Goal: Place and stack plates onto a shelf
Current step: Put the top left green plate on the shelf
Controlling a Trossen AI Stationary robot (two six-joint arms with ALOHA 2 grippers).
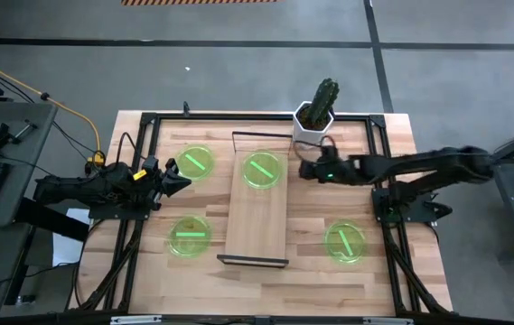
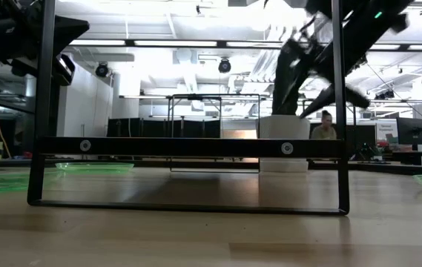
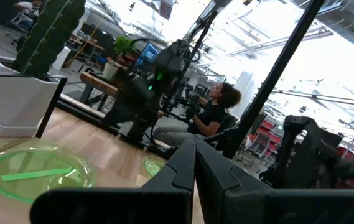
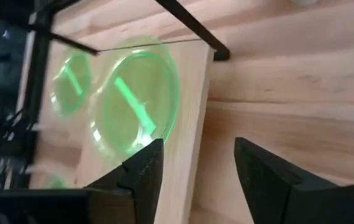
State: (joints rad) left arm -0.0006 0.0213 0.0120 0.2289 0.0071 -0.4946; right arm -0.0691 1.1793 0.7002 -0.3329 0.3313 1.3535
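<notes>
We see one plate [image 1: 262, 169] lying on the shelf [image 1: 258, 221] at its cactus end. Our right tool [image 1: 303, 169] hovers just beside that plate, fingers spread, empty. Three plates lie off the shelf on the surface [image 1: 401, 271]. Our left tool [image 1: 182, 181], closed and empty, waits across the shelf.

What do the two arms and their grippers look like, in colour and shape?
Both arms are dark, jointed and slim. The left arm has black cables alongside it; the right arm shows a small green light near its wrist. The right gripper has two black, wedge-shaped fingers.
</notes>
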